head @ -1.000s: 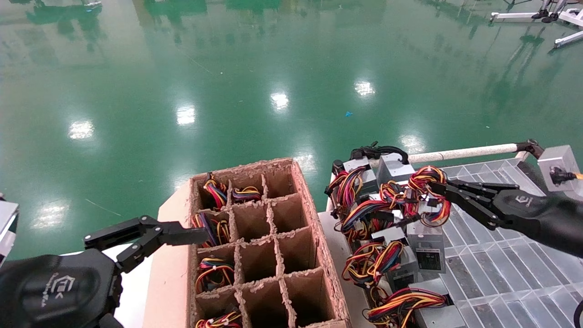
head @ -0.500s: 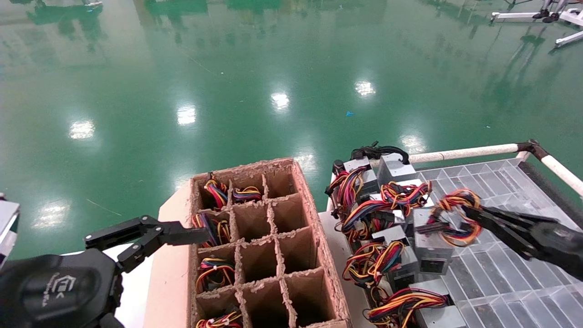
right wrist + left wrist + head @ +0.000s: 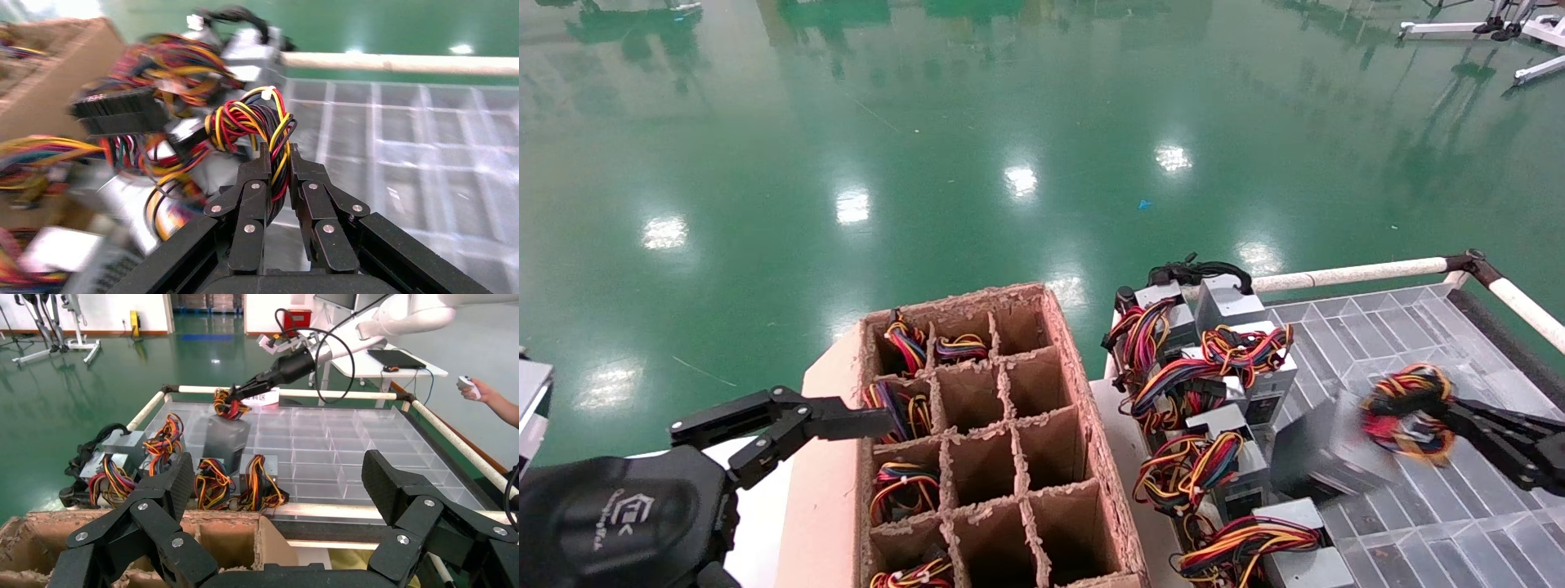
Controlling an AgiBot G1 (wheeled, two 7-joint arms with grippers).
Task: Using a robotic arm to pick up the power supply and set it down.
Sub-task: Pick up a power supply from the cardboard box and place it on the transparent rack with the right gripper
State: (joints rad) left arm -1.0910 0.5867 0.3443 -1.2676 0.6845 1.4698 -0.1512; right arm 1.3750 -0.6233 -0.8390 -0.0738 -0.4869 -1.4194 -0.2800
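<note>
1. The right gripper (image 3: 1451,408) is closed tightly on the wire bundle (image 3: 1410,406) of the power supply (image 3: 1324,453); in the right wrist view the two fingers (image 3: 254,184) pinch the red, yellow and black loop between them.

2. The power supply hangs below this loop, tilted, above the clear gridded tray (image 3: 1434,506). From the tray's centre it is at about 9 o'clock, just beside the pile of other supplies (image 3: 1214,384). I cannot tell if its lower corner touches the tray or a neighbour unit.

3. The step in hand, as I judge it, is the carrying: the box is picked by its wires and is on the way to a place for setting down.

4. The left gripper (image 3: 789,420) is wide open and holds nothing. It hovers at the 9 o'clock side of the cardboard divider box (image 3: 1075,384), near a cell that already has wires inside.

5. For the next move, I think the right arm must bring the box over a bare part of the tray, lower it until it rests flat, and only then open the fingers.

6. The risk is swinging, because the box hangs only by flexible wires, and these may also catch on the neighbour bundles.
</note>
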